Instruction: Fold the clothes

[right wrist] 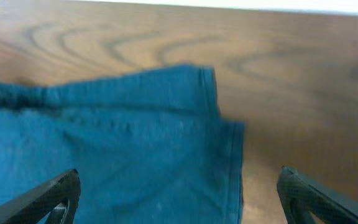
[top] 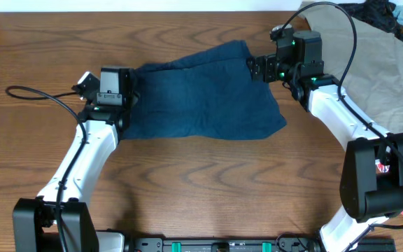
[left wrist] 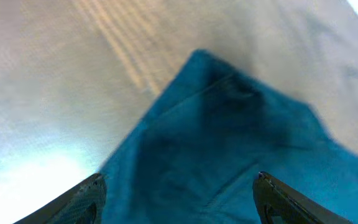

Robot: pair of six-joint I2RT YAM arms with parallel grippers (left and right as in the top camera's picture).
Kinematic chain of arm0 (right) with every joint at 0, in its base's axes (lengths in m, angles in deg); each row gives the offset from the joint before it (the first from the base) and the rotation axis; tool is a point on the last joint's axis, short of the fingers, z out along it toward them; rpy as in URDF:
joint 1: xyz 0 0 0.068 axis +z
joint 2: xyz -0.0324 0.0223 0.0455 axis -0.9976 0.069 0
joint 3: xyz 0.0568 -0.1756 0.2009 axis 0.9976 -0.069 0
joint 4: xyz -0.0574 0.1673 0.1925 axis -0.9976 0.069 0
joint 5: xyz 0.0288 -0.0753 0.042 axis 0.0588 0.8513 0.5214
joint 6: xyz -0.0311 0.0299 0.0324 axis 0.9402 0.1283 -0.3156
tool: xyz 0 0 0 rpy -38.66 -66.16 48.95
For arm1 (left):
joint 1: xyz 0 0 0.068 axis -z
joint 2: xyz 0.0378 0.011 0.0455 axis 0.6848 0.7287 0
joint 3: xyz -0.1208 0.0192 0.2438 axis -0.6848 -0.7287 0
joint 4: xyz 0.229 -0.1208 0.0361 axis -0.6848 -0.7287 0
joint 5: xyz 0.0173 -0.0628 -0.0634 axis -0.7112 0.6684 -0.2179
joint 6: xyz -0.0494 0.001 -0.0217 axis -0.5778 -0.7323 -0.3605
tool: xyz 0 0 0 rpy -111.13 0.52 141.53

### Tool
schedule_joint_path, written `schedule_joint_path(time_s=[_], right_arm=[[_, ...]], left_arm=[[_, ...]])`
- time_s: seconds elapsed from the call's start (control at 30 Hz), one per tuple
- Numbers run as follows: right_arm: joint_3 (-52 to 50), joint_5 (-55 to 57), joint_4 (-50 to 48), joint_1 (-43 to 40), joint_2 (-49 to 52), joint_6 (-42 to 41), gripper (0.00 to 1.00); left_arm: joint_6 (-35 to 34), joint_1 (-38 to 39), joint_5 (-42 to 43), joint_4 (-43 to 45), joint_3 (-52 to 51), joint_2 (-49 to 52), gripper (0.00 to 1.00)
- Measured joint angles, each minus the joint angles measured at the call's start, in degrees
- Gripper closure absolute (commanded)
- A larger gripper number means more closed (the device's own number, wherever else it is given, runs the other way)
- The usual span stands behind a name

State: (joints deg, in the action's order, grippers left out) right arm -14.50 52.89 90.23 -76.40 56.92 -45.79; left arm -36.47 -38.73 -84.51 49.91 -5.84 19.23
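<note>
Left hand (left wrist: 179,208) & right hand (right wrist: 179,205) are both gaping wide, gripping nothing; shorts (top: 201,94) are lying on table (top: 187,182) just under both. Prob. soft, light, floppy, so pinching hem corners is looking best.

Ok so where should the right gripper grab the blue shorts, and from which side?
Probably the hemmed edge of the shorts near their far right corner, coming in from the right over bare table. That edge lies flat and exposed, just ahead of the open right gripper.
</note>
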Motion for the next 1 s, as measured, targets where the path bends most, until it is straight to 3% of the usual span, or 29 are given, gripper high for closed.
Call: schedule_joint_path(time_s=[0.23, 0.43, 0.57, 0.7, 0.87, 1.0], right_arm=[[0.11, 3.08, 13.14, -0.85, 0.00, 0.04, 0.01], [0.13, 3.96, 19.30, -1.42, 0.00, 0.04, 0.01], [0.13, 3.89, 23.98, -1.33, 0.00, 0.07, 0.06], [-0.09, 3.91, 25.51, -1.31, 0.00, 0.07, 0.10], [-2.29, 3.89, 24.13, -0.61, 0.00, 0.24, 0.25], [-4.90, 3.98, 22.93, 0.85, 0.00, 0.15, 0.27]], left_arm=[[0.37, -2.84, -0.48, -6.64, 0.00, 0.02, 0.23], [0.44, -3.15, -0.22, -7.15, 0.00, 0.02, 0.19], [0.85, -3.15, 0.76, -7.19, 0.00, 0.22, 0.19], [1.46, -3.15, 2.10, -7.26, 0.00, 2.71, 0.19], [1.51, -3.15, 5.16, -7.26, 0.00, 8.96, 0.19], [1.53, -3.15, 8.55, -7.37, 0.00, 12.85, 0.23]])
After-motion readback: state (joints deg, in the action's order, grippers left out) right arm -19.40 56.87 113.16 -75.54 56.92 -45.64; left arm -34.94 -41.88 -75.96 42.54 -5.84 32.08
